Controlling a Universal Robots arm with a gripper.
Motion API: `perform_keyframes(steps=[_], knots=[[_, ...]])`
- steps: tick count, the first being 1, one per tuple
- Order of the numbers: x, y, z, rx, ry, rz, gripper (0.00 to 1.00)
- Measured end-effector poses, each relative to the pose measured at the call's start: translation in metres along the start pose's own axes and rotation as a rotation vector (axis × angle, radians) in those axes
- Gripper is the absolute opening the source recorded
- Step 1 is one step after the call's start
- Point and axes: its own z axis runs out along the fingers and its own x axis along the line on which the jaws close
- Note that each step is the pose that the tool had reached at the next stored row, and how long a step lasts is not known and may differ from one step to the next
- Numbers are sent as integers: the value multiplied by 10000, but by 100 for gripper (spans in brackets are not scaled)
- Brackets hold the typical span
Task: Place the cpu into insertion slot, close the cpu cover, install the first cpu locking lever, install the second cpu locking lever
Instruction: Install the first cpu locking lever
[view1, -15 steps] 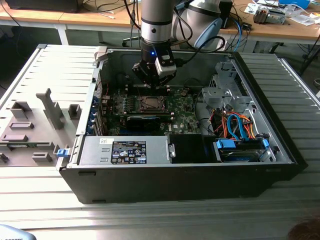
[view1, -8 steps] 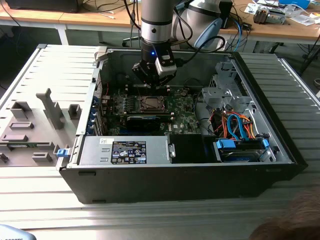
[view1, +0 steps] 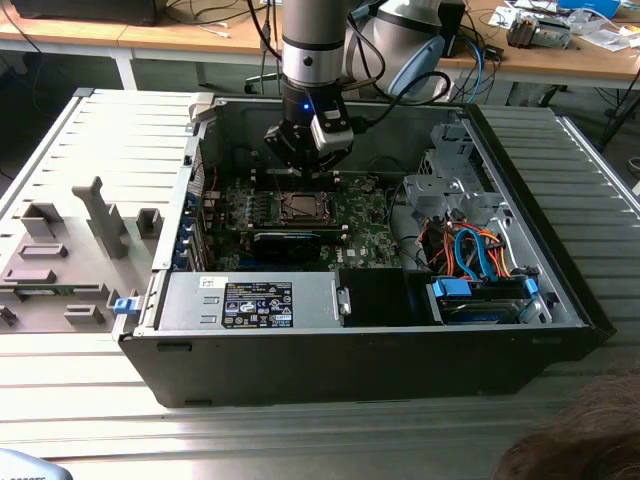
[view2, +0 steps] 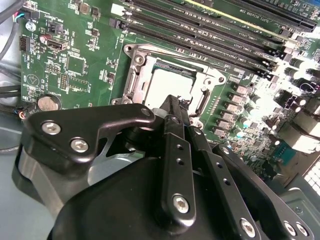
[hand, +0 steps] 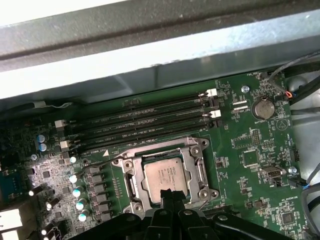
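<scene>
Cpu (hand: 163, 175) flat in socket, cover (hand: 200, 170) down; claw (hand: 169, 196) shut, empty, above.

Open computer case (view1: 560, 290), grey fixture tray (view1: 60, 250)

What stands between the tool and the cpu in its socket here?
Nothing visible. In both wrist views the tool hangs just above the cpu, which already sits in the socket framed by the cpu cover; its tips look closed together.
</scene>
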Motion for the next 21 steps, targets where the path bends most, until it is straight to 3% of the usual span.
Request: perform_keyframes(steps=[21], knots=[[0,0,1,-4,-10,-181,11]])
